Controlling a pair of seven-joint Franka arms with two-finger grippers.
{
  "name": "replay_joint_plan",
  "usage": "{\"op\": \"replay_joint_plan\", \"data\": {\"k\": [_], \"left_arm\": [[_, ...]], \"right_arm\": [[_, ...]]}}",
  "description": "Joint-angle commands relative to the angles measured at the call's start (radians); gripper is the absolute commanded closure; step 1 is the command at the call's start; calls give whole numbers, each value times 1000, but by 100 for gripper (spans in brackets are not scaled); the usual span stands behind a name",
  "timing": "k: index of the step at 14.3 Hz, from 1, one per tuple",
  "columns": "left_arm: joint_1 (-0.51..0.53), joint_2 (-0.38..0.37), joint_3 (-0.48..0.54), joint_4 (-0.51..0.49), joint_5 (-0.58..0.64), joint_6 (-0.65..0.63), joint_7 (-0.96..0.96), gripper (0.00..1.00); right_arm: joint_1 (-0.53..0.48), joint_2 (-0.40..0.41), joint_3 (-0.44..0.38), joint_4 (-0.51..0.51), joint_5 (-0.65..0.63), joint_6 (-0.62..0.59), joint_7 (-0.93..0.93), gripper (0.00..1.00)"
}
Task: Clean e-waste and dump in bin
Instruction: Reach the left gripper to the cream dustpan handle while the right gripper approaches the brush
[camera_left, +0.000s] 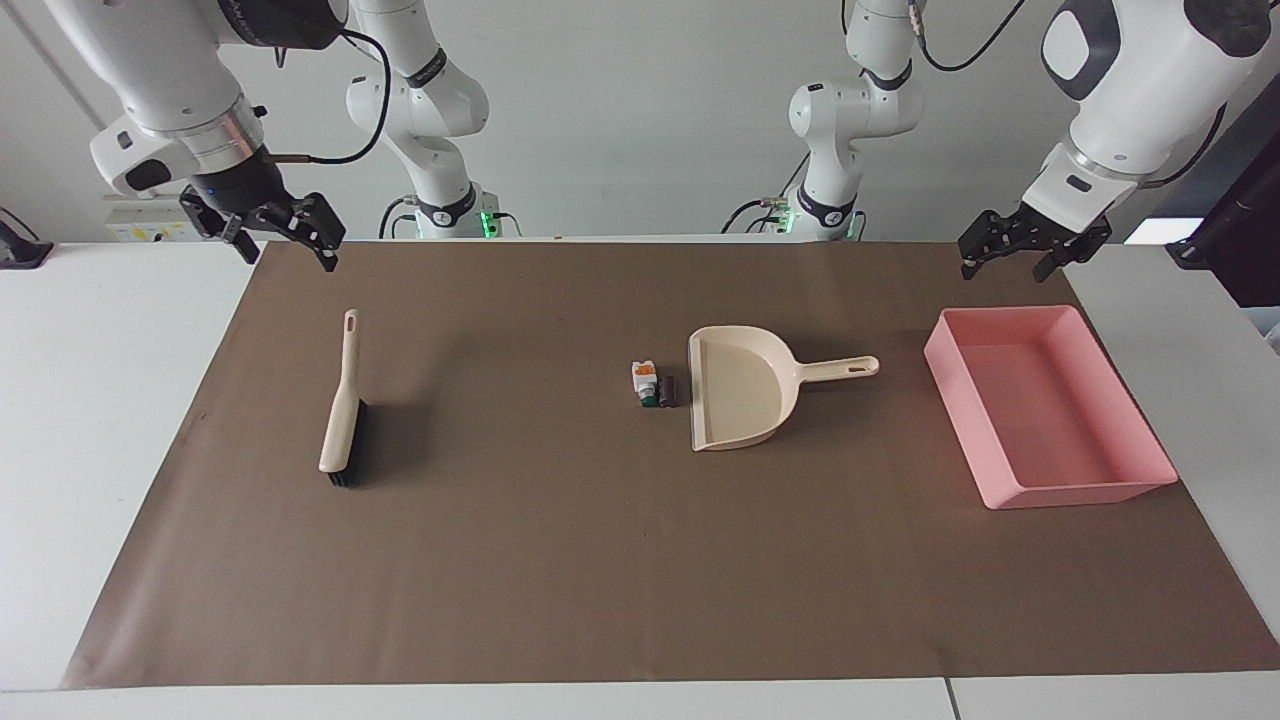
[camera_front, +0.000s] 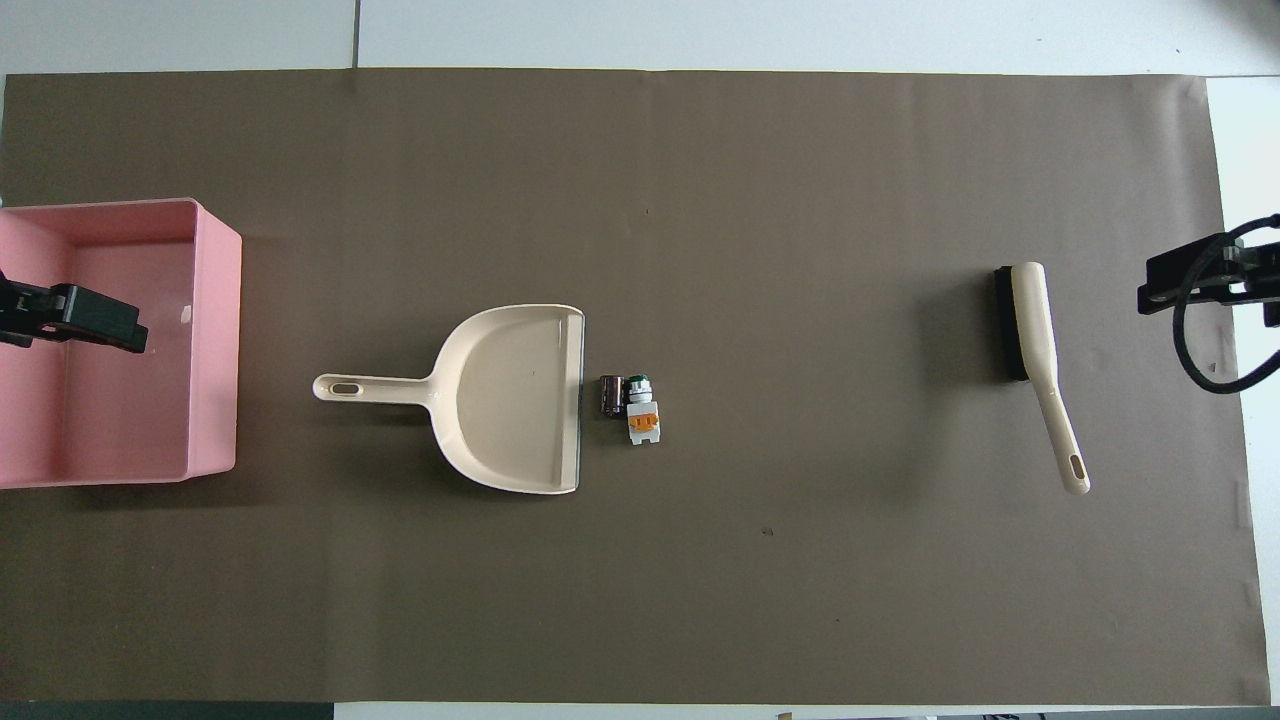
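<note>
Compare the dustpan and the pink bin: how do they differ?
The dustpan is beige with a handle; the bin is pink, without one. The dustpan is smaller and open along one edge; the bin is walled all round. Both lie empty on the brown mat.

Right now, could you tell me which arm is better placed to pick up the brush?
Probably the right arm. Its open tool hangs over the mat's edge at the brush's end of the table. The left tool, also open, hangs by the pink bin, with the dustpan and e-waste between.
</note>
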Motion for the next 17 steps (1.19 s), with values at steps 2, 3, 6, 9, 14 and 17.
{"op": "replay_joint_plan", "data": {"k": [2, 3, 6, 9, 14, 17], "left_arm": [[-3, -29, 13, -31, -3, 0, -2, 1], [-3, -29, 13, -31, -3, 0, -3, 1], [-3, -29, 13, -29, -3, -2, -11, 1], [-3, -29, 16, -26, -3, -3, -10, 0], [-17, -29, 13, -26, -3, -36, 3, 1], [-52, -26, 7, -37, -3, 12, 160, 1]], "right_arm": [[-5, -5, 0, -2, 5, -4, -22, 0], [-5, -6, 0, -2, 5, -6, -22, 0], [-5, -6, 0, -5, 5, -7, -18, 0], [-5, -18, 0, -34, 5, 5, -19, 0], [-34, -150, -4, -351, 5, 238, -77, 0], [-74, -218, -9, -598, 6, 449, -194, 0]]}}
